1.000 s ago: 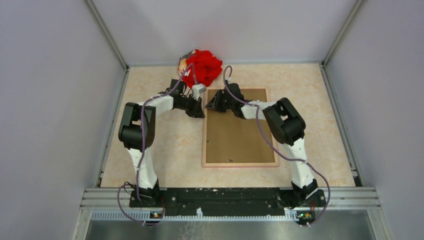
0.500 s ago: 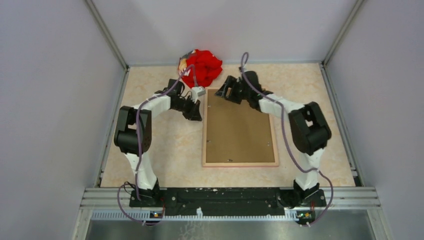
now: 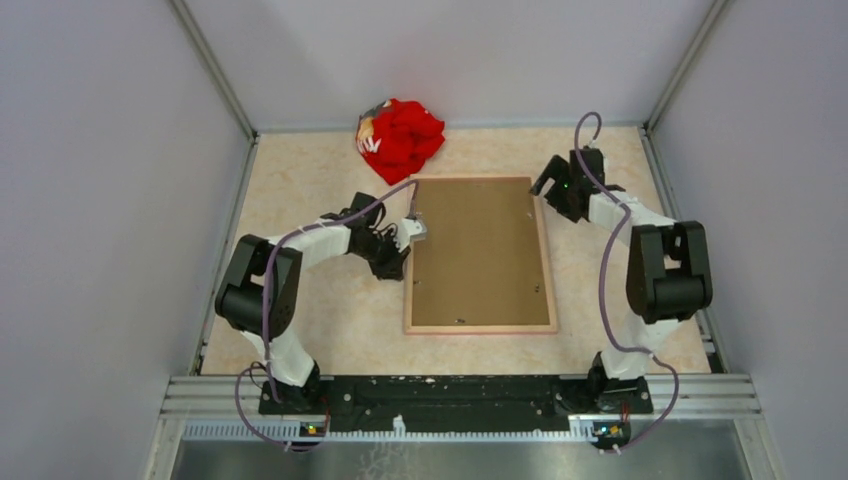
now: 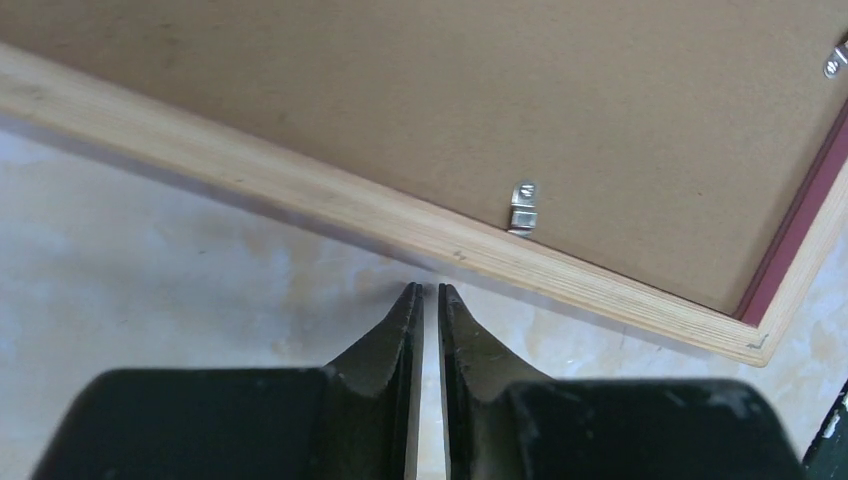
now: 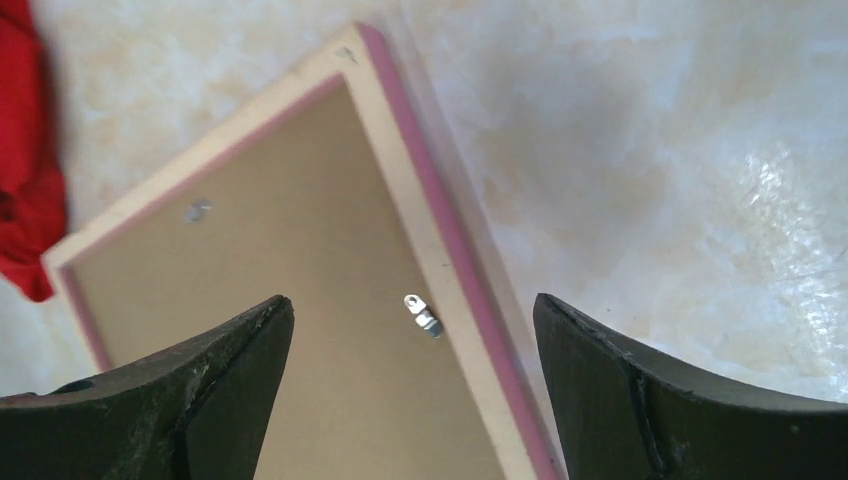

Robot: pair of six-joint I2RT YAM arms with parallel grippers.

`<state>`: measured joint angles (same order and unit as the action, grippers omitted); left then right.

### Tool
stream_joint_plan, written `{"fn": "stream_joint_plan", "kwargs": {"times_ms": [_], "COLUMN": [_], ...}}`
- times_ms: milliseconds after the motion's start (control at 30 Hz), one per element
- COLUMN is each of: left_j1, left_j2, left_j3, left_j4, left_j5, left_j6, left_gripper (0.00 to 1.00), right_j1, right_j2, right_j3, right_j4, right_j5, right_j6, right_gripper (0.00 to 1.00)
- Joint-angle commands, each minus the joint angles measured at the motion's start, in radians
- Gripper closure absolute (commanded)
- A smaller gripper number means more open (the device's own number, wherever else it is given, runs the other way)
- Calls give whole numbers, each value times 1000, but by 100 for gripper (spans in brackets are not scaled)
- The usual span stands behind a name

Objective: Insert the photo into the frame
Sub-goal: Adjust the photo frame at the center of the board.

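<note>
The frame [image 3: 480, 328] lies back up in the middle of the table, its brown hardboard backing [image 3: 480, 255] filling it. The photo is hidden from every view. My left gripper [image 3: 400, 256] rests low at the frame's left side. In the left wrist view its jaws [image 4: 428, 292] are shut with nothing between them, the tips just short of the light wood rail [image 4: 300, 195]. My right gripper [image 3: 556, 190] hovers over the far right corner. There it [image 5: 412, 300] stands wide open above the pink-edged rail [image 5: 430, 230], holding nothing.
A red cloth bundle [image 3: 400, 138] lies at the back, just beyond the frame's far left corner. Small metal tabs [image 4: 522, 205] [image 5: 422, 315] sit along the backing's edges. Grey walls close in the table on three sides.
My right gripper has swung from the frame's far left corner across to the far right corner and opened wide. The left gripper has slid nearer along the left rail.
</note>
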<state>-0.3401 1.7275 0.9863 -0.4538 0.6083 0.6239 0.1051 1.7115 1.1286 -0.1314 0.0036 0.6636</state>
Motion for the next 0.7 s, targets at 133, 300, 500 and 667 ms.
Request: {"fn": "stream_joint_plan", "kwargs": {"times_ms": [133, 300, 500, 667], "left_j1": [-111, -208, -359, -465], "left_j2": [-91, -106, -95, -34], "left_j3": [-94, -113, -80, -40], "left_j4": [38, 32, -1, -7], "left_j5": [-86, -84, -17, -22], "left_j6": [107, 125, 154, 138], "left_gripper": [84, 84, 83, 84], "right_j1": [-18, -9, 133, 225], "right_j2": [165, 245, 327, 326], "right_j3": [46, 104, 276, 244], "right_j4": [10, 41, -53, 9], "right_j5": [-124, -229, -238, -271], "right_j6": [10, 50, 13, 66], "right_gripper": [9, 9, 3, 6]}}
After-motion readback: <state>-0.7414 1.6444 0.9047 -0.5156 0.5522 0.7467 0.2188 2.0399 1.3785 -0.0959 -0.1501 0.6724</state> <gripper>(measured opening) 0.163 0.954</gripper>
